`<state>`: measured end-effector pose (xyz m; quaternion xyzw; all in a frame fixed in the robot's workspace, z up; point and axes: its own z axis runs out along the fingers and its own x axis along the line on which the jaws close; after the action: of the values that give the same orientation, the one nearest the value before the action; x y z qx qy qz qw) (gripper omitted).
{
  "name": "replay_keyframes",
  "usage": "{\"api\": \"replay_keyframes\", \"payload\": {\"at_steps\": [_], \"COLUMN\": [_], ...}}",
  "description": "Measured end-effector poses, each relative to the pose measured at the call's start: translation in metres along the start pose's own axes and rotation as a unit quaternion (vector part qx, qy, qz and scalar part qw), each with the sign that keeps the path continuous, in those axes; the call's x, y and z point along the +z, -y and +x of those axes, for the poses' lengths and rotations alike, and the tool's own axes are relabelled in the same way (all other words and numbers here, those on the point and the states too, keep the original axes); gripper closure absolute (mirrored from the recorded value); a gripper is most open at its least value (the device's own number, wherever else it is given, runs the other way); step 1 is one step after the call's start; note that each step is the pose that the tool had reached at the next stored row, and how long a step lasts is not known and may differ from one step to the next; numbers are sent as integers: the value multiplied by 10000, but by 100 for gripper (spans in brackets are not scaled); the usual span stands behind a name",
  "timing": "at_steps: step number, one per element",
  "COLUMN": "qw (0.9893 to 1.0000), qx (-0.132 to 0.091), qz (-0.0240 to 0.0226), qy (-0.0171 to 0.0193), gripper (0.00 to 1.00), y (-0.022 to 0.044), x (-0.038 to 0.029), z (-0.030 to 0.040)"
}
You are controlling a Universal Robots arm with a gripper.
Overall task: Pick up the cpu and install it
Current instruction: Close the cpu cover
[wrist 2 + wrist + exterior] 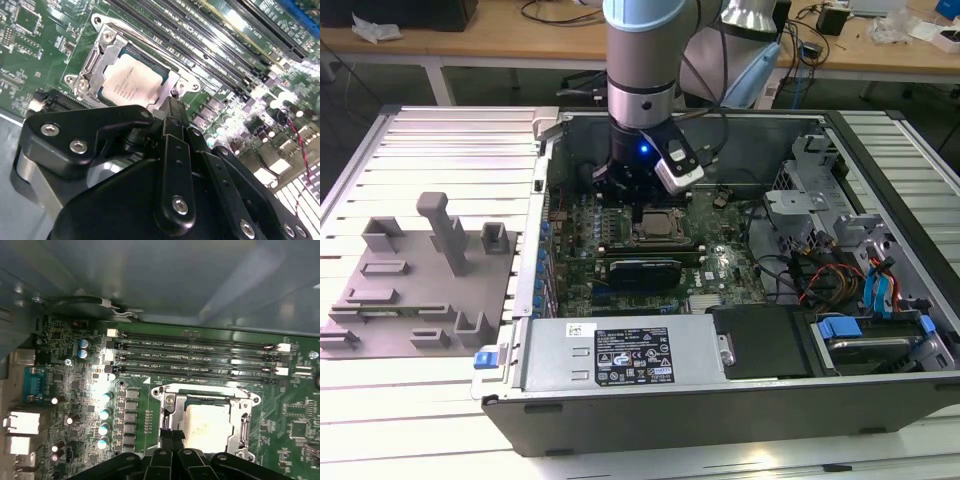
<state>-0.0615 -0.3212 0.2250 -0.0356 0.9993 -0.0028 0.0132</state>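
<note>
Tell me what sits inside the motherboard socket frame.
In the first wrist view the cpu lies inside the socket frame, pale top showing. The tool covers one edge; what lies beneath the cpu is hidden.

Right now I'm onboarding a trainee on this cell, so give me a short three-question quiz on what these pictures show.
1. True or false: the flat square silver-grey cpu lies inside the square metal-framed socket.
2. The black gripper hangs nearest to: A the blue-tabbed drive bay; B the socket; C the labelled power supply.
3. Fill in: the grey plastic fixture plate sits at the exterior view's ____ of the dark computer case.
Key: 1 true; 2 B; 3 left.
</note>
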Motion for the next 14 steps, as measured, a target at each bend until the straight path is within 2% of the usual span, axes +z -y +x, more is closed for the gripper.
{"api": "replay_keyframes", "payload": {"at_steps": [1, 4, 5, 6, 8, 9, 12, 14], "qw": [10000, 10000, 10000, 10000, 10000, 10000, 10000, 10000], "qx": [-1, 1, -1, 0, 0, -1, 0, 0], "qz": [0, 0, 0, -1, -1, -1, -2, -2], "qy": [0, -8, -16, -27, -36, -42, -45, -44], "gripper": [89, 89, 89, 89, 89, 89, 89, 89], "y": [0, 6, 10, 16, 21, 25, 26, 27], "x": [0, 2, 3, 5, 7, 8, -1, -55], "z": [-4, -88, -139, -224, -288, -344, -363, -364]}}
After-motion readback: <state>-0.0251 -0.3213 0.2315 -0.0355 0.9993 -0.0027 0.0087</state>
